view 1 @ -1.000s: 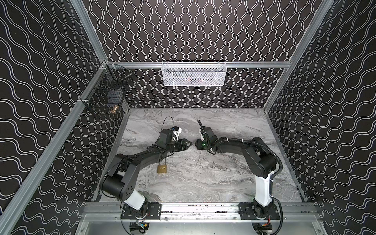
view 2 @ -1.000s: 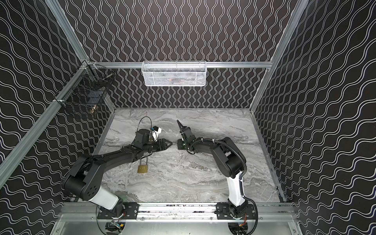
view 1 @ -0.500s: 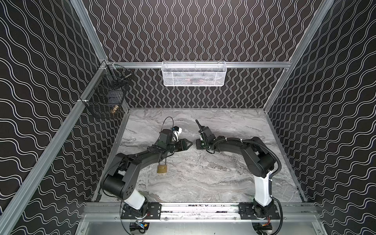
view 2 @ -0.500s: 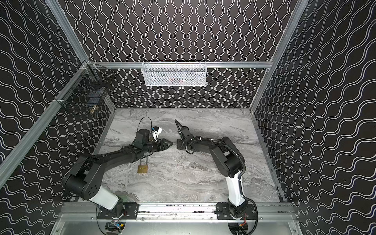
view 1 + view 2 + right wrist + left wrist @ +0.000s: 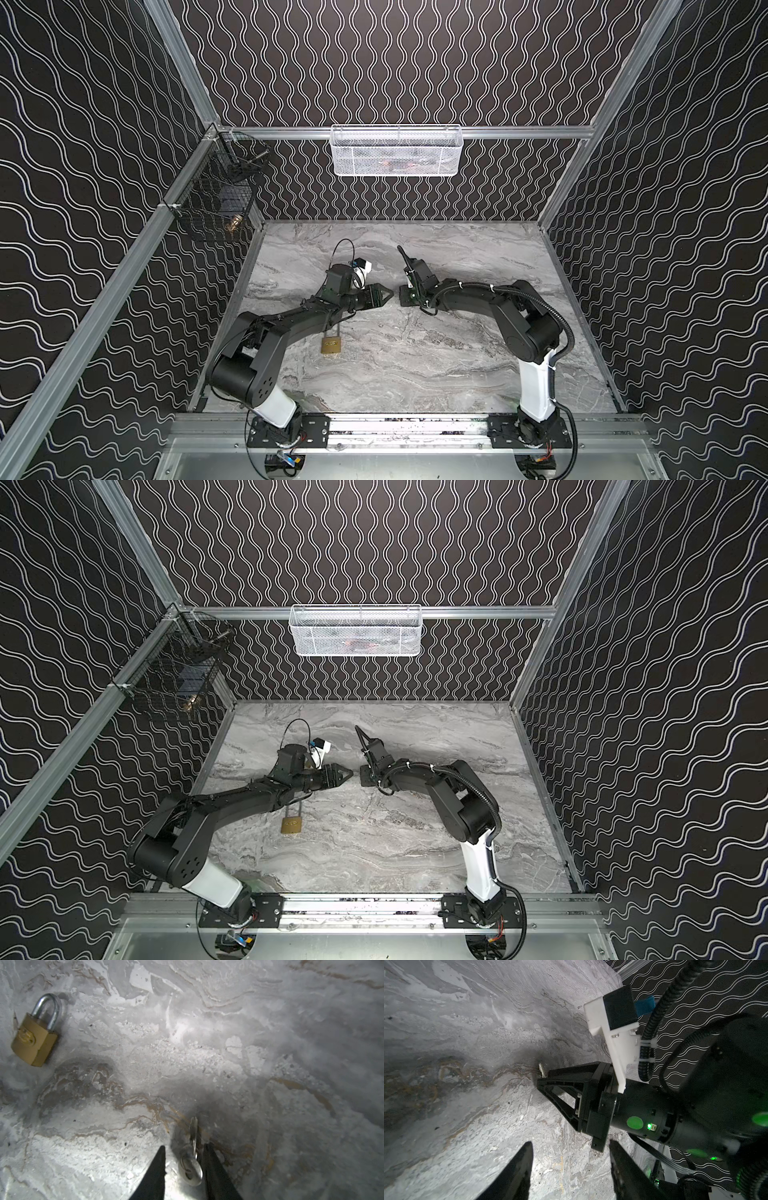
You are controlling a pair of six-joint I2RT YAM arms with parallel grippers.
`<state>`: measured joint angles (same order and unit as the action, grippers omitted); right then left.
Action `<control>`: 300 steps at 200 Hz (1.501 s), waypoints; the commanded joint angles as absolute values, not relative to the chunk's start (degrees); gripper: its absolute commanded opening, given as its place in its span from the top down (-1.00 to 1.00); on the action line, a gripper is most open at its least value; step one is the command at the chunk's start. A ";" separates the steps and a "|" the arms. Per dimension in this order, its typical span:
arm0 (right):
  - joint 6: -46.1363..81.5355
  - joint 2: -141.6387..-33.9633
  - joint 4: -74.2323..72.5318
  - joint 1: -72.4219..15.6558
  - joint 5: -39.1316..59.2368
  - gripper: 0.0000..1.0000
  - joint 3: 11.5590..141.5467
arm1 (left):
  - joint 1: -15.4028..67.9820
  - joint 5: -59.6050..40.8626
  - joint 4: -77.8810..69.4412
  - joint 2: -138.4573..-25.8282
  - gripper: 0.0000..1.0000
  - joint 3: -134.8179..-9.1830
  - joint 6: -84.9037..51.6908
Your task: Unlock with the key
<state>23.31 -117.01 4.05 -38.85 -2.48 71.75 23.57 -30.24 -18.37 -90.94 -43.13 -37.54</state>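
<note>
Robot test cell, lab sort. Aluminium frame (image 5: 519, 132) boxes in black wavy-patterned walls (image 5: 415, 62); marble-print tabletop (image 5: 415, 365); arms (image 5: 291, 328) bolted to a front rail (image 5: 407, 424). White mesh basket (image 5: 397, 151) hangs well beyond the left gripper (image 5: 388, 292); black wire basket (image 5: 199, 216) on the side rail (image 5: 124, 274).

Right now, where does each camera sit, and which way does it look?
Top views: high at the front, looking down on the table; left arm and right arm show.
Left wrist: low over the table, facing the right gripper; left gripper shows.
Right wrist: looks down at key and padlock; right gripper shows.
Shared: both wrist views show the key.
</note>
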 commanded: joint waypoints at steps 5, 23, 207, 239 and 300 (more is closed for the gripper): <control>23.66 -118.08 15.63 -39.02 -1.31 0.34 71.33 | 23.43 -30.33 -19.68 -90.52 -0.22 -43.27 -37.67; 23.37 -117.97 16.74 -39.11 -1.83 0.34 71.55 | 23.45 -30.23 -20.13 -90.78 -0.22 -43.07 -37.84; 20.84 -112.86 10.82 -39.20 -1.39 0.95 66.27 | 23.42 -28.38 -19.85 -86.19 -0.23 -39.75 -39.14; 19.71 -111.30 9.64 -39.18 -1.59 0.96 65.31 | 23.42 -27.69 -19.09 -85.68 -0.24 -39.26 -38.76; 18.18 -109.49 9.34 -38.85 -2.11 1.00 65.24 | 22.95 -24.77 -13.30 -83.97 -0.25 -41.15 -34.09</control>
<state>19.18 -110.54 8.03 -38.92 -2.02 65.28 23.42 -26.94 -16.49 -84.77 -39.94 -37.69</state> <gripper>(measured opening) 0.050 0.626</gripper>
